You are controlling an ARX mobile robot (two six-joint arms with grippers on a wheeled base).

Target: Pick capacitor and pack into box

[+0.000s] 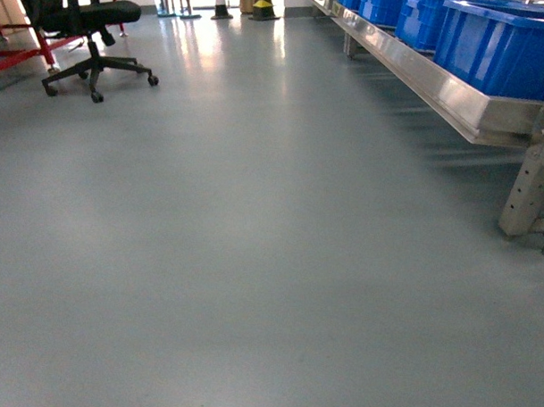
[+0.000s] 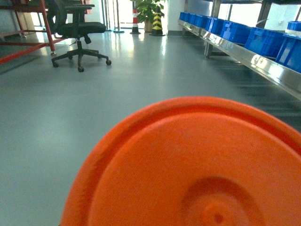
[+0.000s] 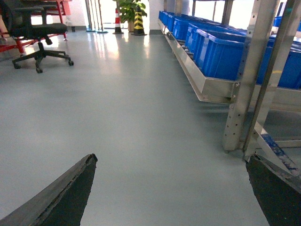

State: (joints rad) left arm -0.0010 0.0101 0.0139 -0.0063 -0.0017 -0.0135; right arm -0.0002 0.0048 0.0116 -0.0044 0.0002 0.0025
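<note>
The capacitor is in view but the box is not, so a search should be made first, past the blue bins [image 1: 481,35] on the rack. The right tool [image 3: 171,188] is spread wide, empty. An orange disc [image 2: 188,165] is held in the left tool.

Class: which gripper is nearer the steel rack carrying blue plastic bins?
Right. The right gripper faces the steel rack close by; the left wrist camera, behind an orange round disc, sees it farther away.
</note>
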